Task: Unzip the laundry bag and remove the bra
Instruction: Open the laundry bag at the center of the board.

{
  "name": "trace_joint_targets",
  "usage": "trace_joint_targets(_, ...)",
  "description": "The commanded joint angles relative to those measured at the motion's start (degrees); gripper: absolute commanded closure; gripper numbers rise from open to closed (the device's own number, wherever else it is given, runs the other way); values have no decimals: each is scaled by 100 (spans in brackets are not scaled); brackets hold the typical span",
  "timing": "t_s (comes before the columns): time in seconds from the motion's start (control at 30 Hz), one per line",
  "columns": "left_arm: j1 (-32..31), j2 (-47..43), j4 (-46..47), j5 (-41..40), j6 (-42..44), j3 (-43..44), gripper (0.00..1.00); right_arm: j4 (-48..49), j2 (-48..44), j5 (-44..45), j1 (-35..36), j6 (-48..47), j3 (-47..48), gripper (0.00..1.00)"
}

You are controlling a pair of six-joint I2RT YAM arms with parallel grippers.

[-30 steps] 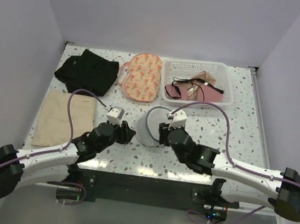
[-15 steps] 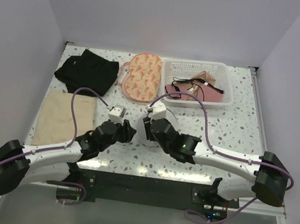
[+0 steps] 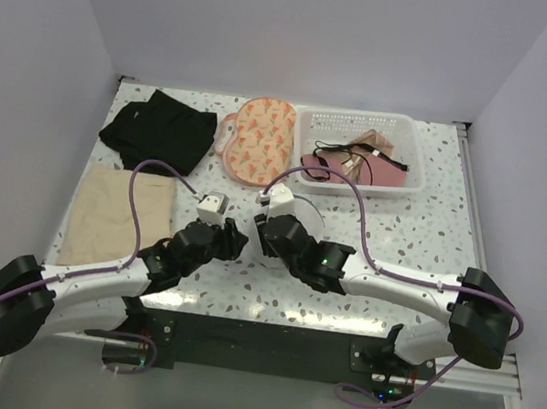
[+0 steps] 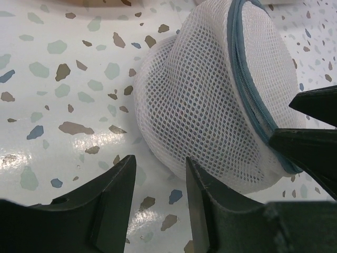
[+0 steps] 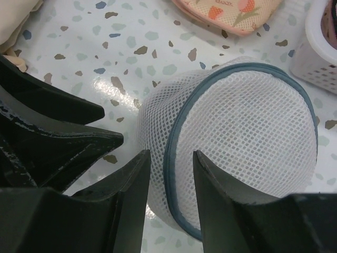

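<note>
The laundry bag is a white mesh dome with a blue-grey zipper seam round its rim; it lies on the speckled table. In the top view only a part of the laundry bag shows behind the right arm. My right gripper is open, its fingers standing either side of the zipper seam at the bag's left edge. My left gripper is open just left of the laundry bag, with only bare table between its fingers. The bra is hidden; nothing shows through the mesh.
A white basket at the back right holds pink and beige strappy garments. A peach patterned pouch lies beside it. A black garment and a folded beige cloth lie at the left. The two grippers are close together.
The right arm has swung left over the bag and its jaws have narrowed, now straddling the zipper seam. The left gripper has hardly moved.
</note>
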Motion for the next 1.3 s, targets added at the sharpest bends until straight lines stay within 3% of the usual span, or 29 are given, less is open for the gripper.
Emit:
trace_joint_targets(0.0,-18,41,129,-175,-49,197,52,-48,44,273,-45,104,227,58)
trace_joint_targets(0.57,-18,32,94,-193,-66,214,52,5,211,-272,-309,244,183,71)
trace_joint_targets(0.67,-18,32,85,-193,-58,223,52,-12,229,-298,-309,244,200,76)
trace_joint_targets(0.9,-18,32,50,-263,-31,284,51,-109,150,-307,-327,271,235,100)
trace_joint_targets(1.27,-18,243,6,-342,39,504,41,-250,-342,-298,-327,297,104,100)
